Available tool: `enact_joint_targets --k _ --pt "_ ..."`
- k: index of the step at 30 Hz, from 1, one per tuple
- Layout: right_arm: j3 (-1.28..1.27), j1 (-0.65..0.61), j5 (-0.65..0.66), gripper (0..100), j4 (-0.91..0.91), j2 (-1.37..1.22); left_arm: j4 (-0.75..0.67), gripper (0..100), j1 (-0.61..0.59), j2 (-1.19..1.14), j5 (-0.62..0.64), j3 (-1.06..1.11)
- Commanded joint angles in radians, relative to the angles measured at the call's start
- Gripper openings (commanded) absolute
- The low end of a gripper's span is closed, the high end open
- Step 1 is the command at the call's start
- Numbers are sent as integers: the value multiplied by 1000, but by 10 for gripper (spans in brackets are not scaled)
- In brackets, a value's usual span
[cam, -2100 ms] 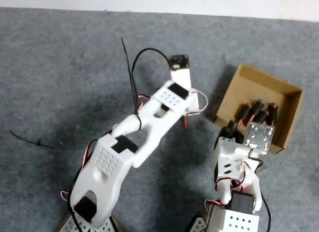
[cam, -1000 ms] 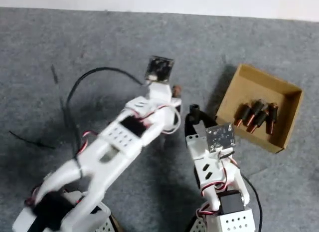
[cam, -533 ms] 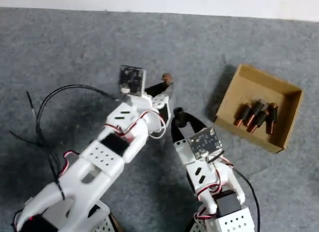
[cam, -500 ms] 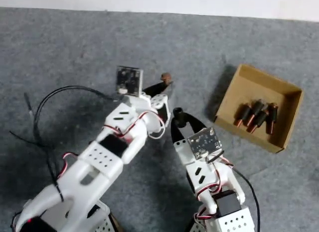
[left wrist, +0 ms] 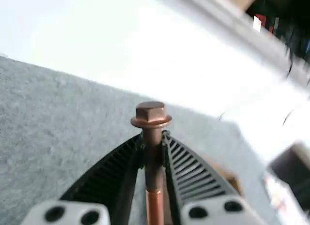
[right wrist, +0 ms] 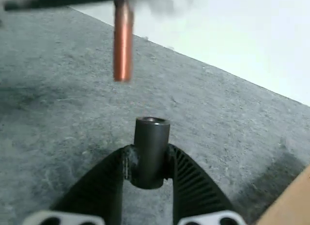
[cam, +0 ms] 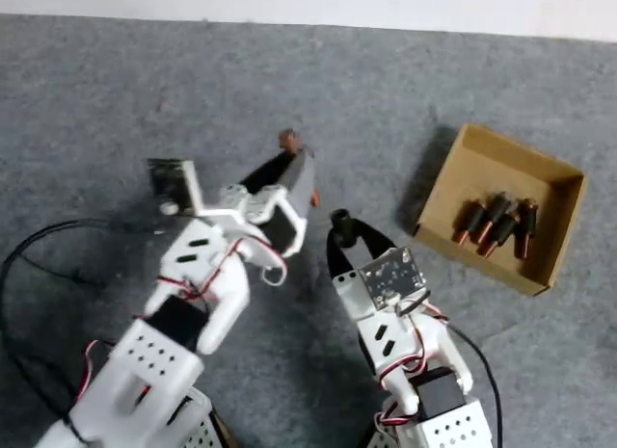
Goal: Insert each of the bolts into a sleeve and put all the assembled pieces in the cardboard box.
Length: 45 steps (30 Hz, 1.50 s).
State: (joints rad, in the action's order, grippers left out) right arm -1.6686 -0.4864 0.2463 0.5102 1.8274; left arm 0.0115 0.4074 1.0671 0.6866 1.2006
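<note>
High: you look down over the table (cam: 116,82).
Wrists: you're close in, facing forward; both catch the bolt (left wrist: 150,119).

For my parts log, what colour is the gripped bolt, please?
The bolt is copper-coloured, seen clearest in the left wrist view.

A free gap separates the bolt (right wrist: 123,41) from the sleeve (right wrist: 151,145).

Copper bolt (left wrist: 151,138) in left claw (left wrist: 152,138)
</note>
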Motion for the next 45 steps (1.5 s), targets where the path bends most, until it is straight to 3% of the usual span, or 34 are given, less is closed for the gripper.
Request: enact_joint_targets --k 1,13,22,45 --pt "-111 -27 9 5 -16 8 -23 4 -8 76 21 4" --pt "-111 -38 9 5 -105 8 -23 4 81 77 20 68" --pt "-111 -133 101 5 -50 5 -28 4 73 77 20 67" --pt "-108 -131 100 5 -50 8 -26 4 4 77 21 68"
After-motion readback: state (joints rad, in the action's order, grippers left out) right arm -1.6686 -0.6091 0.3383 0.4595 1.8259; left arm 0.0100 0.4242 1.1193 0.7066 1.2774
